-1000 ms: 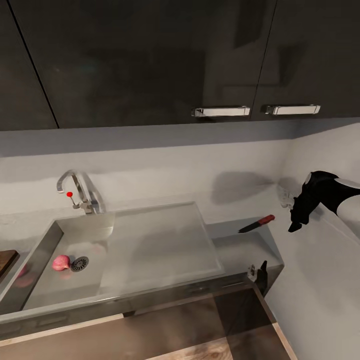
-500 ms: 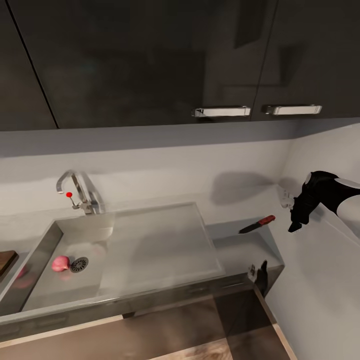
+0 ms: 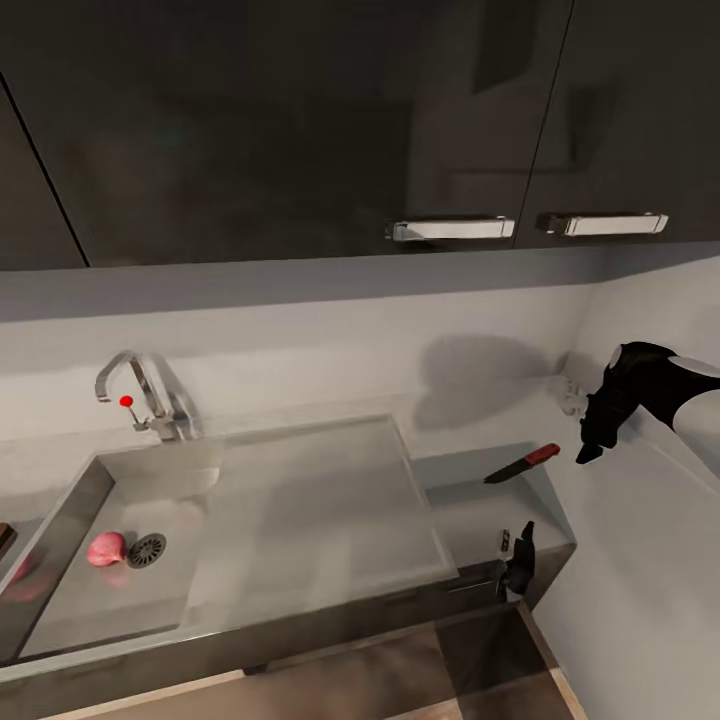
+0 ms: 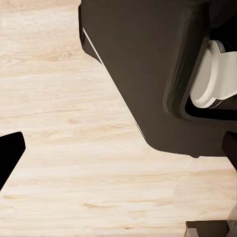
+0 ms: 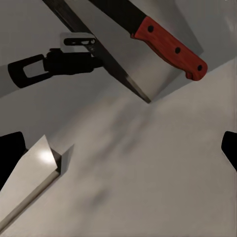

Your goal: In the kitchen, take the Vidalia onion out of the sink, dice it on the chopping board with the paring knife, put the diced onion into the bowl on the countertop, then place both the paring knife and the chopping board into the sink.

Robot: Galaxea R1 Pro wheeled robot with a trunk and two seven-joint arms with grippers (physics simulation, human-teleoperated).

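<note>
The pink Vidalia onion (image 3: 106, 548) lies in the sink (image 3: 300, 480) beside the round drain (image 3: 146, 550). The paring knife (image 3: 522, 463), dark blade and red handle, lies on the grey countertop (image 3: 480, 505) right of the sink. In the right wrist view the knife (image 5: 173, 47) is ahead of the fingers, untouched. My right gripper (image 3: 597, 432) hangs open just right of and above the knife, holding nothing, and shows again as the right gripper (image 5: 118, 153). My left gripper (image 4: 121, 153) is open over wood floor. A sliver of the chopping board (image 3: 4, 536) shows at the left edge. The bowl is out of view.
A chrome tap (image 3: 140, 390) with a red knob (image 3: 126, 401) stands behind the basin. Glossy black upper cabinets (image 3: 300, 120) with chrome handles (image 3: 450, 229) hang overhead. A pale wall (image 3: 640, 560) closes the right side. My left gripper shows at the counter's front corner.
The whole picture has shifted, so the head camera has moved; the sink and the onion now sit lower and further left. The right gripper holds the same open pose by the knife.
</note>
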